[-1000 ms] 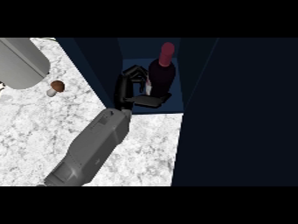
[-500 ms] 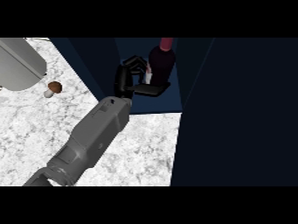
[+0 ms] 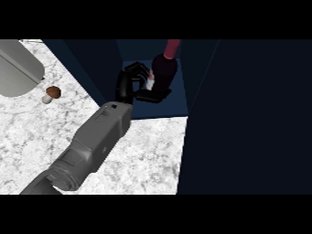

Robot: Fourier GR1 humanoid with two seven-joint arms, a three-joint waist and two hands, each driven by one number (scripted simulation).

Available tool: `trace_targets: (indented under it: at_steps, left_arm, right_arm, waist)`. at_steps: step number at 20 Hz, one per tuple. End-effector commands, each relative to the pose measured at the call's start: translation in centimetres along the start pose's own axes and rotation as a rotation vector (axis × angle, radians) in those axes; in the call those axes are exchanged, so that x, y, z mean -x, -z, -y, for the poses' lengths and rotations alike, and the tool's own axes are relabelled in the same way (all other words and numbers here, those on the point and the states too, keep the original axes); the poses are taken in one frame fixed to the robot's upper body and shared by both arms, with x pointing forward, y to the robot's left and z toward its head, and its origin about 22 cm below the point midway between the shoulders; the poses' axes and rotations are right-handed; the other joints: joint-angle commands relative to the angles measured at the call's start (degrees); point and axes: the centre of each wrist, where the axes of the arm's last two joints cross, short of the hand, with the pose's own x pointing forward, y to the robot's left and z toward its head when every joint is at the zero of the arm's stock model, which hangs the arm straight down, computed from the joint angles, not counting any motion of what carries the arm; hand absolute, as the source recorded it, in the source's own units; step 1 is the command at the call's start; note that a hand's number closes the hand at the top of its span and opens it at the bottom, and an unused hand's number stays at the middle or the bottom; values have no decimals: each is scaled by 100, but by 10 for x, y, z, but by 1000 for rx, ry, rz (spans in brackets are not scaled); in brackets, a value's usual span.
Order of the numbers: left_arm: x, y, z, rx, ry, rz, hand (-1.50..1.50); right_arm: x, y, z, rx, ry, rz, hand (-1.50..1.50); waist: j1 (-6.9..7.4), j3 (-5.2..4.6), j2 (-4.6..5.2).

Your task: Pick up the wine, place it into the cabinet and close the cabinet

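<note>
- One wine bottle (image 3: 165,68) stands upright inside the dark blue cabinet (image 3: 97,64), on its floor, red neck pointing up toward the view's top edge.
- Just beside the bottle, on its left and touching it, is a black hand (image 3: 132,84); its fingers are curled round the bottle's dark body and the thumb reaches across the near side of its lower part.
- From the view alone I cannot tell which of the robot's hands this is; its grey forearm (image 3: 94,141) runs down from the bottle to the lower left edge.
- Right of the bottle, the cabinet's open door (image 3: 260,119) fills the view as a tall dark panel.
- Below the bottle, outside the cabinet, lies the white marbled counter (image 3: 23,132).
- Well left of the bottle, a small brown-capped mushroom (image 3: 51,93) sits on the counter, near a grey rounded object (image 3: 6,66).
</note>
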Motion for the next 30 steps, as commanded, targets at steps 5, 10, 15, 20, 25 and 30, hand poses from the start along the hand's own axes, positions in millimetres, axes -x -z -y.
trace_targets:
  at_steps: [5,10,15,20,25,30]
  left_arm:
    - [20,-12,-8,-14,22,-21,150]
    - [31,-20,-13,-29,37,-2,150]
    - [23,-12,-11,-28,47,56,150]
    - [6,-1,-4,-34,23,36,150]
    - [-1,5,-3,-40,11,55,150]
    - [-22,19,1,-56,14,89,150]
  right_arm:
    - [8,6,2,-33,-8,22,-150]
    - [0,13,0,-29,0,32,-150]
    - [3,16,-2,-22,17,21,-150]
    - [10,20,2,-17,20,20,-150]
    - [9,14,1,-29,21,11,-150]
    - [2,16,-2,-40,15,29,-150]
  waist:
    - [-157,0,48]
    - [-204,-8,72]
    - [-155,-8,71]
    - [-261,-7,105]
    - [-285,-5,105]
    - [-289,-8,137]
